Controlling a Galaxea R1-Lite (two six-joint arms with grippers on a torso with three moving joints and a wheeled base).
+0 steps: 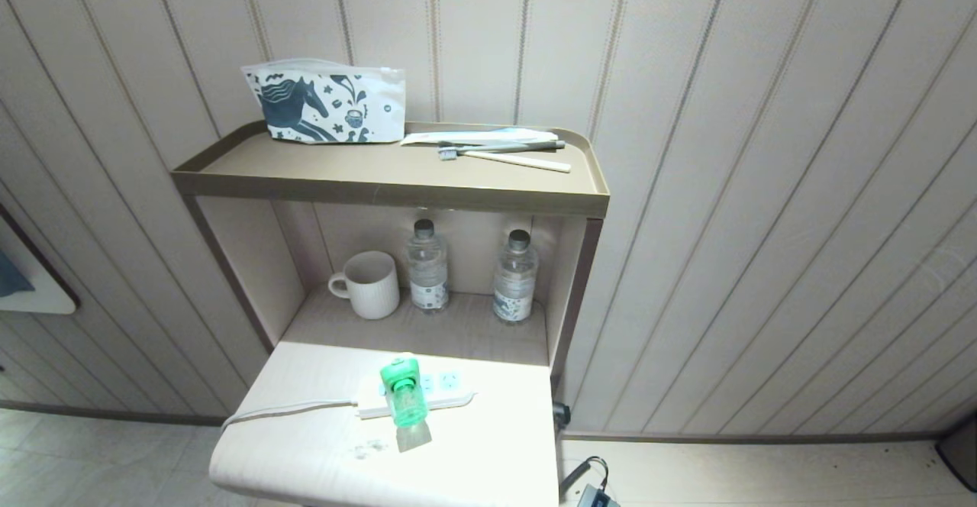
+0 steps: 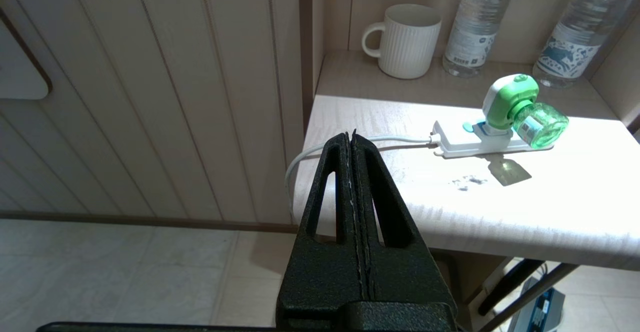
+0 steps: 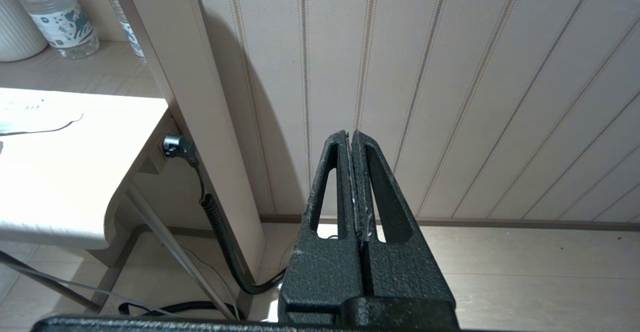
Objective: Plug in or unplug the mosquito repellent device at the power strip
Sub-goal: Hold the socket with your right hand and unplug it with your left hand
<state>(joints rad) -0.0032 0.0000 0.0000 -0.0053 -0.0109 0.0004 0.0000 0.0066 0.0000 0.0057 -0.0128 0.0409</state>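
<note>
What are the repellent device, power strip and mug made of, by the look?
Mosquito repellent device: looks like glossy green and white plastic; its bottle is translucent green, plastic or glass, light passes through it.
Power strip: smooth white moulded plastic, apparently, with light blue sockets and a white cord.
Mug: probably matte ceramic, off-white, vertically ribbed wall, thick rim.
</note>
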